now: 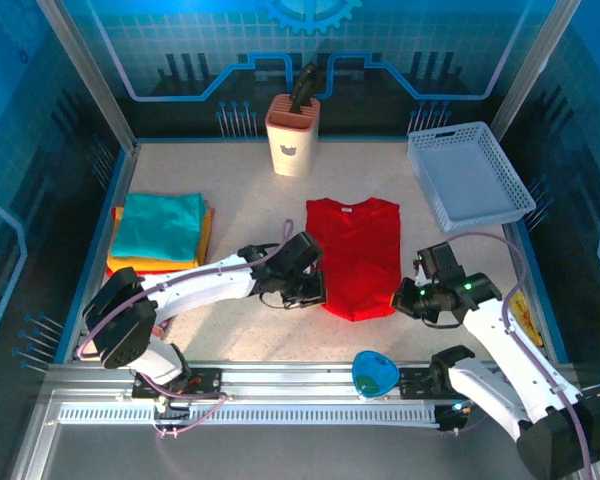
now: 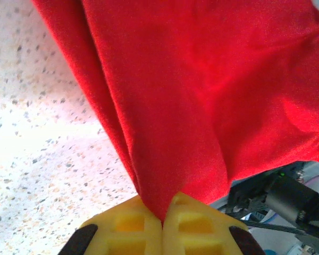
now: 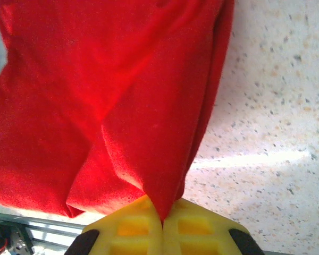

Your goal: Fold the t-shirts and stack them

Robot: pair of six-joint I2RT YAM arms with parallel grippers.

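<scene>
red t-shirt [image 1: 355, 255]: matt soft knit cloth, fine nap. tabletop [image 1: 230, 190]: smooth speckled stone-look, slight sheen. basket [image 1: 467, 175]: white plastic mesh. left gripper pads [image 2: 127, 231]: matt yellow, rubbery moulded. teal t-shirt [image 1: 158, 225]: matt cloth.

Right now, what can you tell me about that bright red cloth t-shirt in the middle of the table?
The bright red t-shirt is soft, plain cloth, lying on the speckled tabletop, collar toward the far side. Its near corners are pinched: the left gripper and right gripper are each shut on one, gathering the cloth into creases.
</scene>
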